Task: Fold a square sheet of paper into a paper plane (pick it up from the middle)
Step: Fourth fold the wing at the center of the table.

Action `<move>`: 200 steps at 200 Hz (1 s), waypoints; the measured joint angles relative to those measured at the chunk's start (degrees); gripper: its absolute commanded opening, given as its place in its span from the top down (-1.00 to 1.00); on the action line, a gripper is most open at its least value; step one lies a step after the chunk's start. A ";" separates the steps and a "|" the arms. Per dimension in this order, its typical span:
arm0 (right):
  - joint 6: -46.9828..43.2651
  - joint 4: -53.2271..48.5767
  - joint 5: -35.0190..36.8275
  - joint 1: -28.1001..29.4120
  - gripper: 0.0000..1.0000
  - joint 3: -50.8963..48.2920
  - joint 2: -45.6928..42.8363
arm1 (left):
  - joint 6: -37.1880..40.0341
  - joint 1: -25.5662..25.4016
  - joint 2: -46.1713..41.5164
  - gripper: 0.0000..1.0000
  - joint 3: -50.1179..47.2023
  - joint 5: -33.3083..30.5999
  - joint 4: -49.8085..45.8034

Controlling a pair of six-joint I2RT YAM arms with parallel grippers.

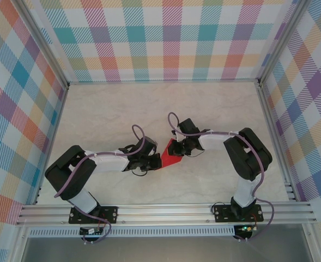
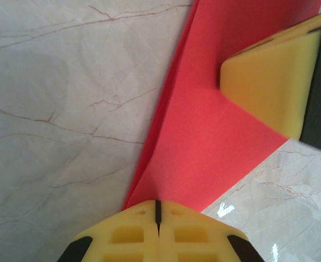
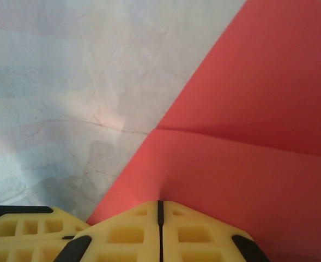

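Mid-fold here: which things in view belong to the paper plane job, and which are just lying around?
Job:
- partly folded bright-red paper sheet
- left gripper, shut, tips at the paper
- right gripper, likewise

Just around:
- pale marble-patterned table
- checked pastel walls
- aluminium front rail

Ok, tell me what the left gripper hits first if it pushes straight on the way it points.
First the red paper, pinched by the left gripper. Beyond it, the right gripper's yellow finger stands slightly right of that line; depth unclear.
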 measured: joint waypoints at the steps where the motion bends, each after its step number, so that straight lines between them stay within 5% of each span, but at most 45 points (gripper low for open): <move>1: -0.02 0.00 0.00 -0.07 0.87 0.00 0.00 | 0.00 0.00 0.00 0.99 -0.04 0.00 0.04; 200: -4.92 -0.35 -1.53 -14.14 0.85 0.02 0.52 | -0.39 0.22 -0.02 1.00 -1.38 1.09 3.04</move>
